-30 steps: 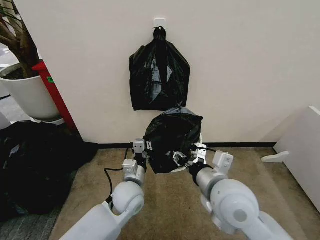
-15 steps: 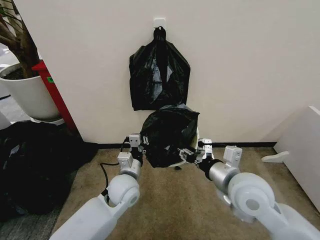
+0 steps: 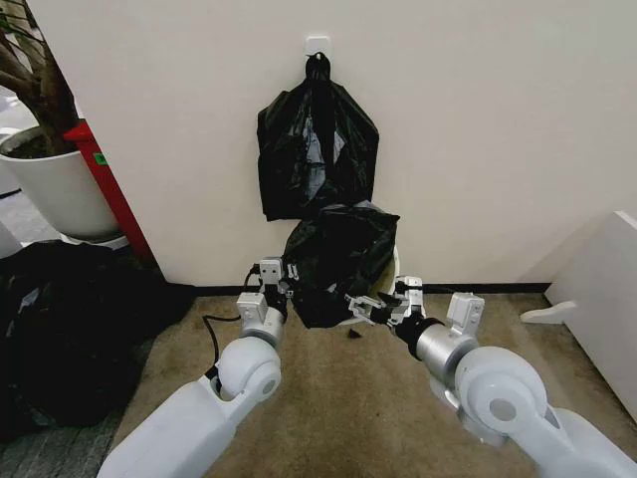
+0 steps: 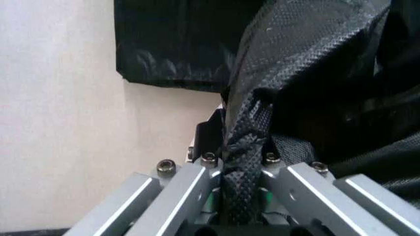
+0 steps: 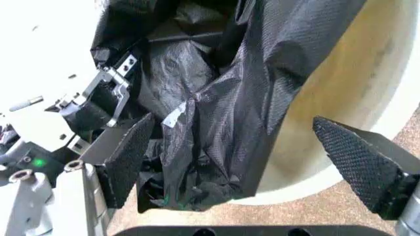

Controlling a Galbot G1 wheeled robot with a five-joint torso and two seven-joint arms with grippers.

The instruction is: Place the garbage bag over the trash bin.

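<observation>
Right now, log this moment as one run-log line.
left claw: shut on garbage bag | right claw: open beside trash bin | bag: draped over bin

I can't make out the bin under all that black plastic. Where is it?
The trash bin stands on the floor against the wall, between both pincers, below the hanging bag bundle, mostly draped by the garbage bag.

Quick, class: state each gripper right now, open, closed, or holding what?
Left gripper: closed on the garbage bag.
Right gripper: open, beside the trash bin, bag between its fingers.
</observation>
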